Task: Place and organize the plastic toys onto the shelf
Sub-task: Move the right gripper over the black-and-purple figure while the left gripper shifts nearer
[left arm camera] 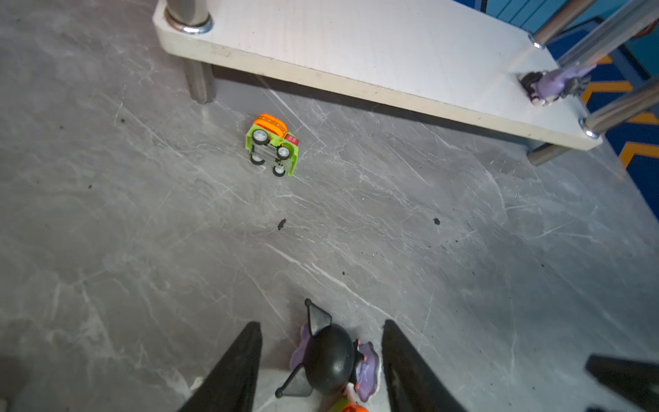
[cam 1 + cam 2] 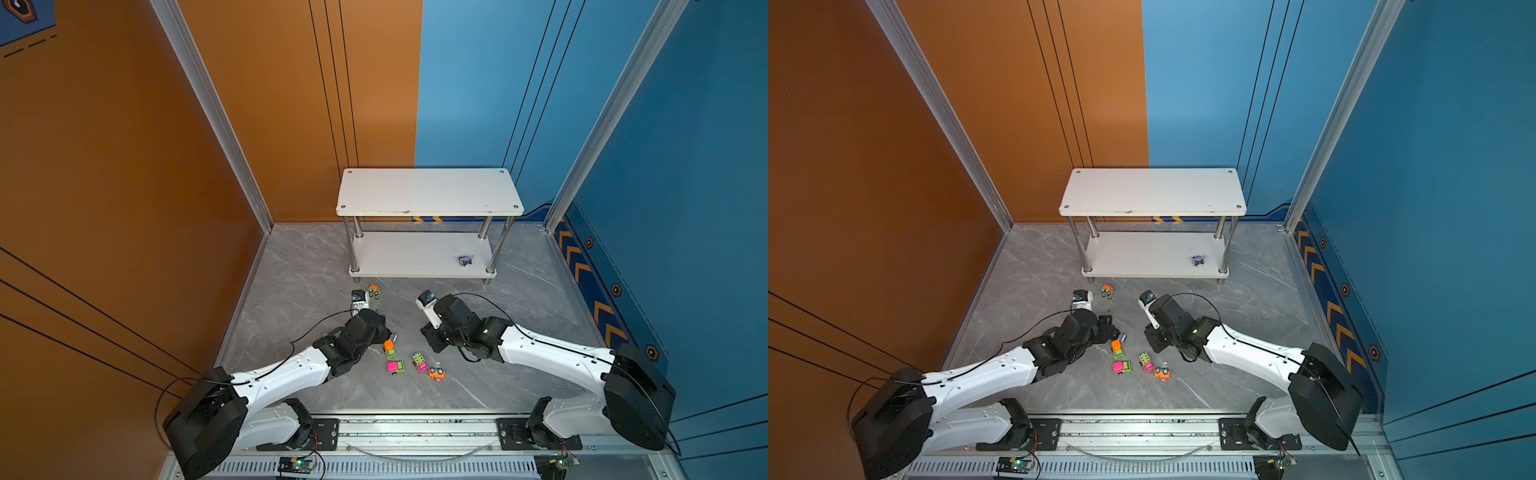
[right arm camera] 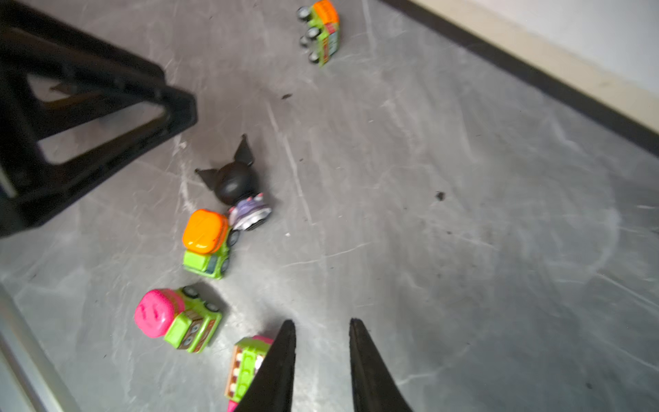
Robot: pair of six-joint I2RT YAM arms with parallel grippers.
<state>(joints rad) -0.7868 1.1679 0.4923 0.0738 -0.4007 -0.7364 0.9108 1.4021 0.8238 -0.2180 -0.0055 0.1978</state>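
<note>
Left end effector (image 1: 321,324) astride figurine (image 1: 328,360), jaws apart — shelf (image 1: 356,46) beyond

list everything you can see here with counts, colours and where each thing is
shelf: one, white and chrome, two levels, at the back of the floor
figurines: two, black and lilac; one on the shelf's lower level near its right end, one on the floor between the left tool's jaws
toy cars: five, neon; orange-green one tipped on its side near the shelf; four clustered between the arms: orange-green, pink-green, green-pink, orange
floor: one, grey marble
left tool: one, black, open
right tool: one, black, open, empty, by the green-pink car
</note>
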